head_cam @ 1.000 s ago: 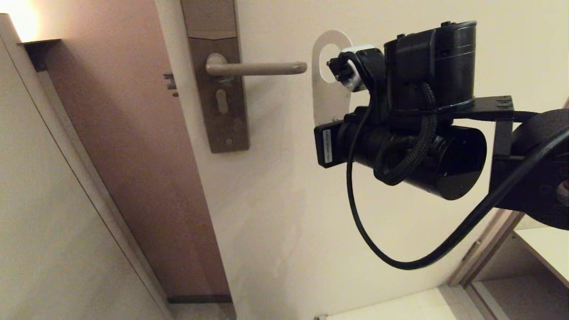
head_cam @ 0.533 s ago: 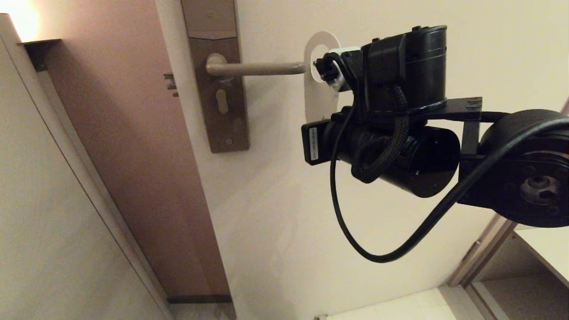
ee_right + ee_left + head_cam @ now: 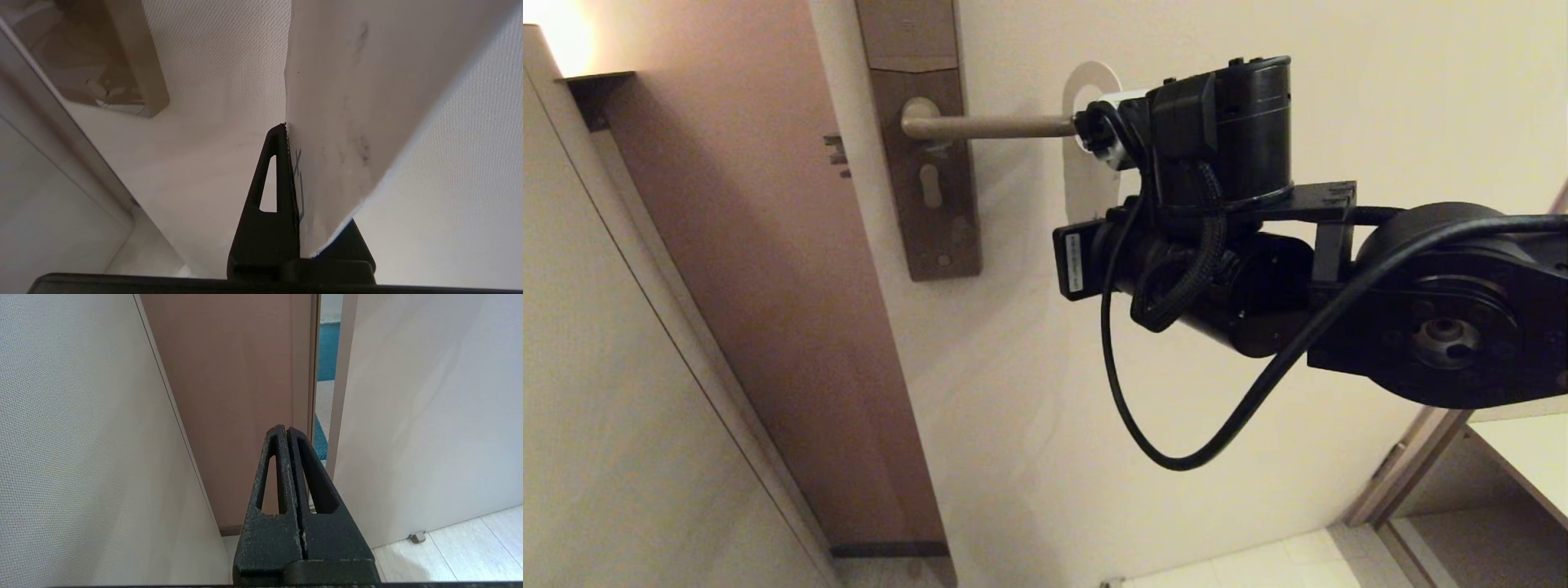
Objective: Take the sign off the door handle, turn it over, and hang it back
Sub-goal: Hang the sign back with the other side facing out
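The sign point(image 3: 1085, 189) shows its white side and hangs upright against the door, just beyond the free end of the door handle point(image 3: 988, 126). Its oval hole sits level with the handle's tip; my wrist hides whether the tip is inside it. My right gripper point(image 3: 288, 134) is shut on the sign point(image 3: 347, 102), pinching the card between its fingers, with teal print visible by the jaw. In the head view the right arm point(image 3: 1217, 204) covers the sign's lower part. My left gripper point(image 3: 286, 433) is shut on nothing and parked low, facing the door's edge.
The brown lock plate point(image 3: 931, 204) carries the handle. Small dark latch bolts point(image 3: 836, 155) stick out of the door's edge. A wall panel lies to the left. A black cable point(image 3: 1143, 425) loops below my right arm. A door stop point(image 3: 416, 537) sits on the tiled floor.
My right arm has carried the sign leftward along the door, from clear of the handle to where the hole meets the handle's tip. The left gripper has not moved.
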